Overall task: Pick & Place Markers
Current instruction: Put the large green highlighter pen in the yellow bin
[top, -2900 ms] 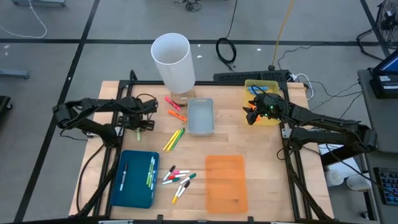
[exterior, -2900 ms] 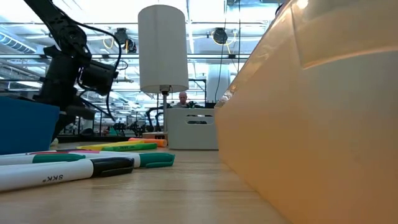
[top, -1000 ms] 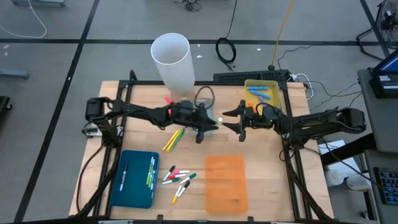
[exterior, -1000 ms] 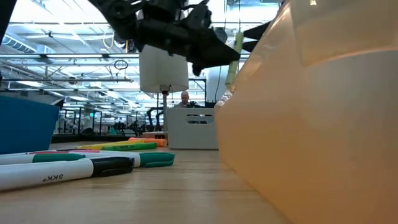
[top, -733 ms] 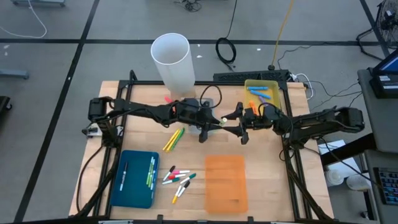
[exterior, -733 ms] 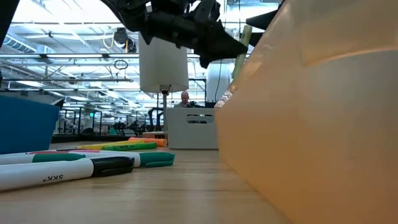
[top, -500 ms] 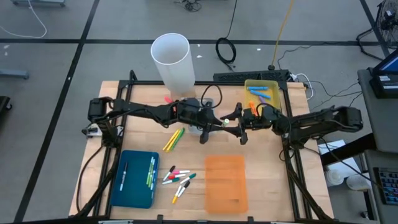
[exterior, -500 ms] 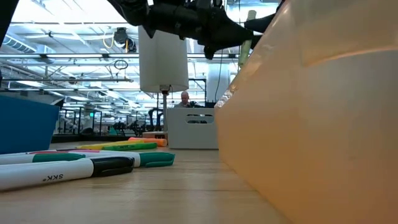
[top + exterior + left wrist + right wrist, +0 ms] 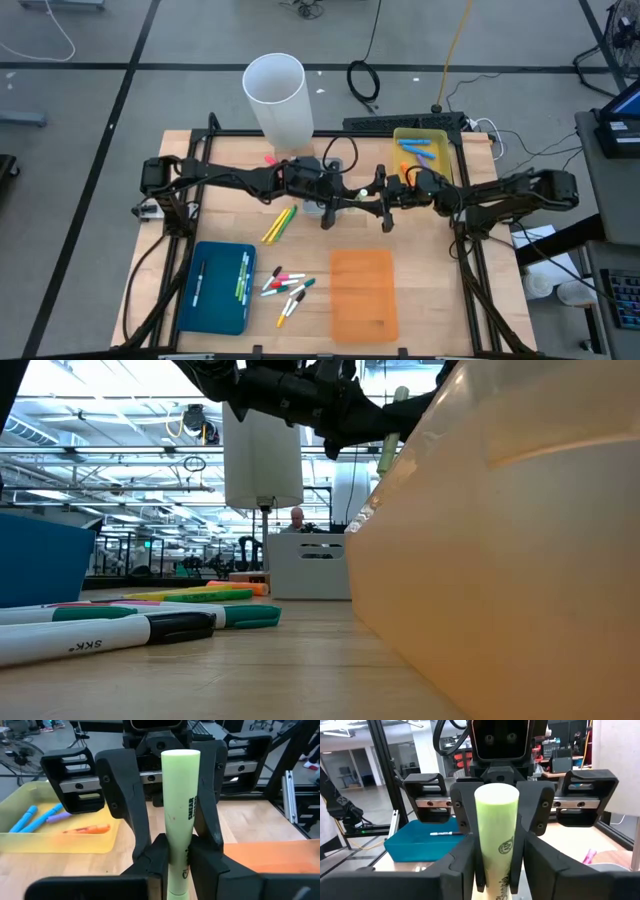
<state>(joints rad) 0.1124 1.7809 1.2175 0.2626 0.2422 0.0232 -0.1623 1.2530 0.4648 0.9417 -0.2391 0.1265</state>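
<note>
Overhead, bright ceiling lights (image 9: 90,400) above wooden table (image 9: 420,250).

Overhead, table-level, 2 wrist cams face-to-face.

"SKK" printed on white barrel of nearest marker (image 9: 100,638) lying on table, low view. Pale green marker (image 9: 179,815) carries vertical dark lettering plus round logo, not clearly legible.
</note>
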